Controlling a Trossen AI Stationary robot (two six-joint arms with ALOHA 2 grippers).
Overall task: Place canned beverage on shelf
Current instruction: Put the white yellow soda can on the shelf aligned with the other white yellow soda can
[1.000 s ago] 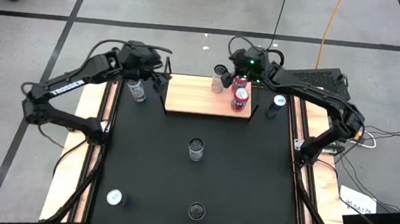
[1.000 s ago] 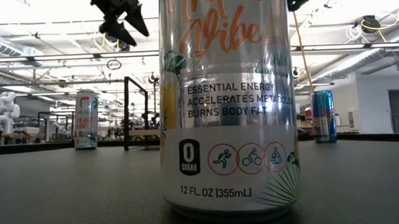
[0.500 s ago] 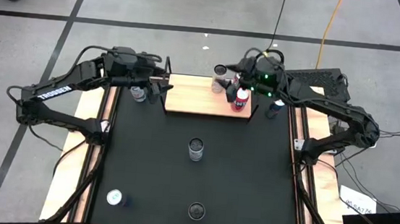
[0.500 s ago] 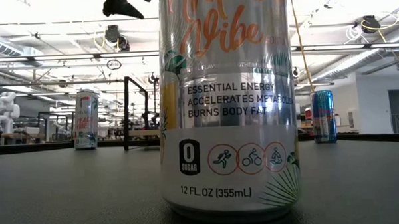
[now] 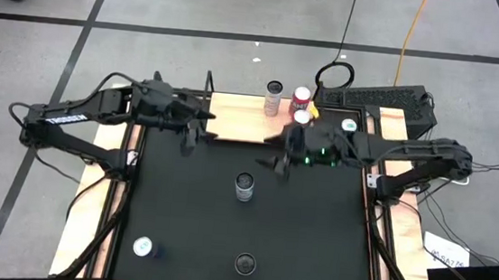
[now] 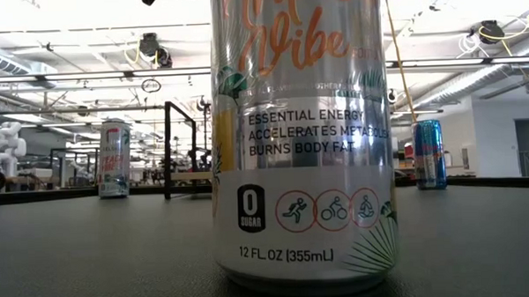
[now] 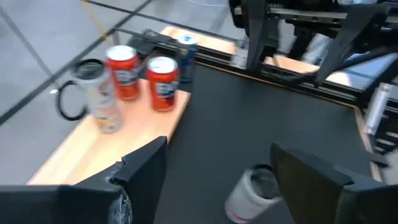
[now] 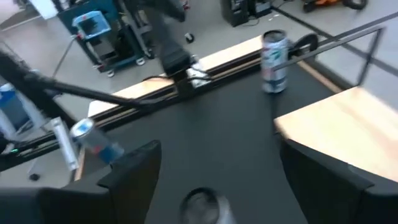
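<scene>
Black matting [image 5: 242,221] covers the table, and at its far edge lies the shelf [image 5: 242,126], a light-wood board with black rails at its ends. Three cans stand on the board's right end: a silver one [image 5: 274,98] and two red ones [image 5: 302,97] [image 5: 303,117]. Both arms hover over the mat just in front of the board. The left gripper [image 5: 197,134] hangs near the board's left end, fingers spread apart with nothing between them; the right gripper [image 5: 275,157] hangs nearer the middle, likewise spread and empty. Loose cans stand on the mat: one at centre [image 5: 244,187], one at the near edge [image 5: 245,265], one at the near left corner [image 5: 142,247], and a blue-topped one [image 5: 348,127] right of the board.
</scene>
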